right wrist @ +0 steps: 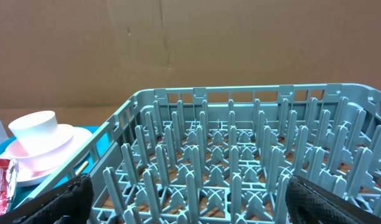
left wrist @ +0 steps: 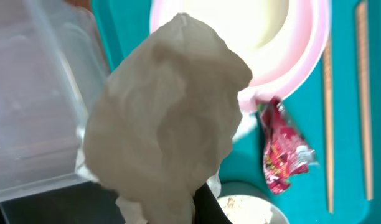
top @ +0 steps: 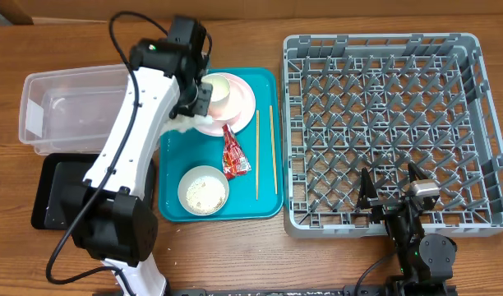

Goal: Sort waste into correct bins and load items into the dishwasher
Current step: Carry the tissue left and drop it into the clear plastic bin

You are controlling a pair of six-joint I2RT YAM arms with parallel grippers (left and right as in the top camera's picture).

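Crumpled napkin (left wrist: 169,112) pinched in left fingers (left wrist: 208,200), near clear tub (left wrist: 35,93).

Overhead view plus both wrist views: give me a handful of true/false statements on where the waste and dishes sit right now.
1. The dish rack holds no dishes. True.
2. The left fingers hold the crumpled napkin. True.
3. The red wrapper lies inside the dish rack. False: it lies on the teal tray, just below the pink plate.
4. Both chopsticks rest on the pink plate. False: they lie flat on the teal tray, to the plate's right.
5. The right fingers are shut. False: they are spread open and hold nothing, at the rack's near edge.
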